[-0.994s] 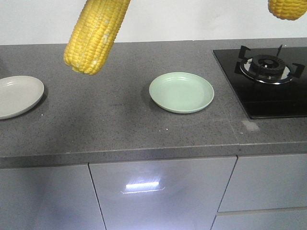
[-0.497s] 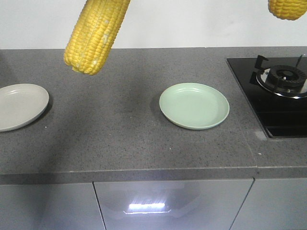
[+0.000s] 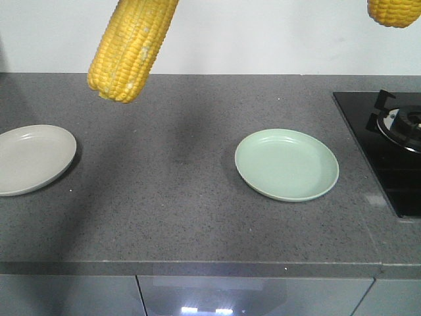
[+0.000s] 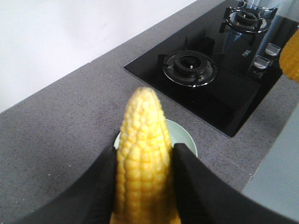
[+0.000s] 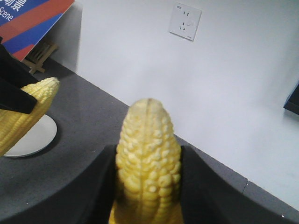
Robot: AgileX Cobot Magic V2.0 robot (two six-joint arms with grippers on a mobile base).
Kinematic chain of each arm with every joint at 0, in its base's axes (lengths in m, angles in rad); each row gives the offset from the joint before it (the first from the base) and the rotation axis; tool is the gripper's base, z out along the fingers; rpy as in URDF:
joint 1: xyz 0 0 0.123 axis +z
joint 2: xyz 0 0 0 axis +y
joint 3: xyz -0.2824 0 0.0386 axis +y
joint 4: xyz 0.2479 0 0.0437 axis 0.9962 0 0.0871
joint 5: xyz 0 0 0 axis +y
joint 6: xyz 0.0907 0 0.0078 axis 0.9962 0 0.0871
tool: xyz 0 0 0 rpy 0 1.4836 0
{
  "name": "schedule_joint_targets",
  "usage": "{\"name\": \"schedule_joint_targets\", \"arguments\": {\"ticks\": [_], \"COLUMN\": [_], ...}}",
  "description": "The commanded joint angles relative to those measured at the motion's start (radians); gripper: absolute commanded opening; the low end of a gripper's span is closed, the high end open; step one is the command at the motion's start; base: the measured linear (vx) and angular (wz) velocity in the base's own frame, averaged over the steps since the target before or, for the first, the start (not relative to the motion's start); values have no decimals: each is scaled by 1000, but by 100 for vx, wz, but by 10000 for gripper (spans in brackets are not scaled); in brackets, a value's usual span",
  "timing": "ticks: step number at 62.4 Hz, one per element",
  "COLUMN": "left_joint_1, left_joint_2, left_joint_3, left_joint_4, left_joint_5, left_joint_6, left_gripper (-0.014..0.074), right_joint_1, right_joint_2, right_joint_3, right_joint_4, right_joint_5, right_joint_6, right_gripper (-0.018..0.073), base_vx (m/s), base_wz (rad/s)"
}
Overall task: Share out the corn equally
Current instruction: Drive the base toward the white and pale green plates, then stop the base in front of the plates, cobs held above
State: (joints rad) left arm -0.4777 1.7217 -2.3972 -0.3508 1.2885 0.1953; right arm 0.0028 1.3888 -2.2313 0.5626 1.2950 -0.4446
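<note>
A grey speckled worktop [image 3: 164,197] is seen against a white wall [image 3: 263,39]. A pale green plate [image 3: 287,164] lies near its middle, with a grey plate [image 3: 33,158] well apart at the left. A black glass hob [image 3: 388,164] is set in at the right. A socket [image 5: 185,21] is mounted on the wall.

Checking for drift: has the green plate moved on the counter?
No. The green plate keeps its place beside the stove; both slid right together, so the view moved.

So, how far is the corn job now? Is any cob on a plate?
Done: nothing yet; the green plate and the grey plate are both empty. In hand: the left gripper holds the left cob, the right gripper the right cob. Remaining: probably lay one cob on each plate.
</note>
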Motion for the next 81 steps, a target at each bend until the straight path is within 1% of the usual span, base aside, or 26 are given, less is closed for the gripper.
{"name": "schedule_joint_targets", "arguments": {"ticks": [1,81], "left_joint_1": [-3,-3], "left_joint_2": [-44,-44], "left_joint_3": [-26,-26], "left_joint_4": [-24,-24], "left_joint_5": [-37,-37], "left_joint_6": [-10,-10], "left_gripper": [-7,-7], "right_joint_1": [-4,-4], "right_joint_2": [-22,-22], "right_joint_3": [-20,-20], "right_joint_4": [18,18], "right_joint_5": [-6,-6], "right_joint_6": [-3,-3], "right_gripper": [-4,-4], "base_vx": [9,6], "base_wz": [8,2]}}
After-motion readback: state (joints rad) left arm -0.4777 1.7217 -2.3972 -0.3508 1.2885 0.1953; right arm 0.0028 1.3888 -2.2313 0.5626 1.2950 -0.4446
